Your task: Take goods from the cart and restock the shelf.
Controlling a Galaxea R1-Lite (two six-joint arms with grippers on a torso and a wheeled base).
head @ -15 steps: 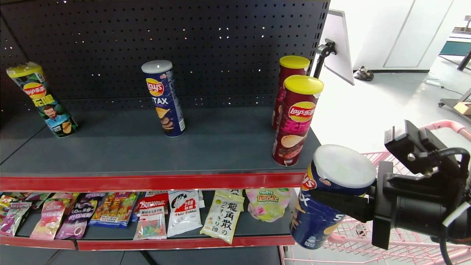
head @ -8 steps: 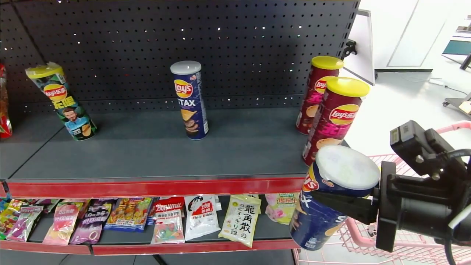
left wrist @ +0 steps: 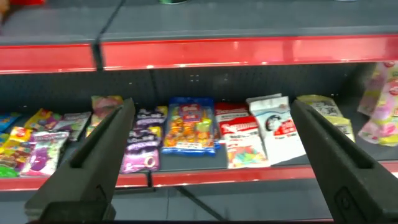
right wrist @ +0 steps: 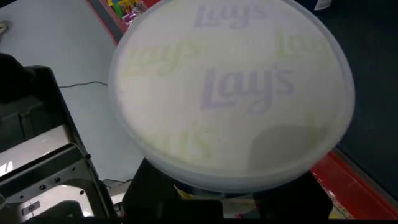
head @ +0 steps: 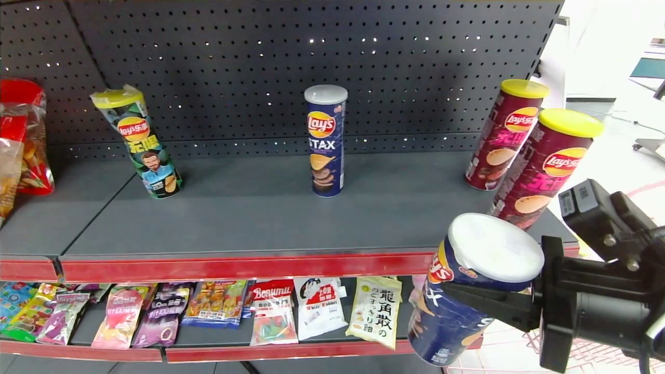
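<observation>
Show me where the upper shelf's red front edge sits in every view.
Head view: the red front edge crosses mid-picture, ending behind the blue can.
Left wrist view: it runs above the snack packets.
Right wrist view: a red strip beside the can's white lid.
Shared landmark: the snack packets beneath it, in head and left wrist views.

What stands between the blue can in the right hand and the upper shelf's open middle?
The red front edge lies ahead of the blue can, above its base; the nearer maroon can stands just beyond that edge.
</observation>
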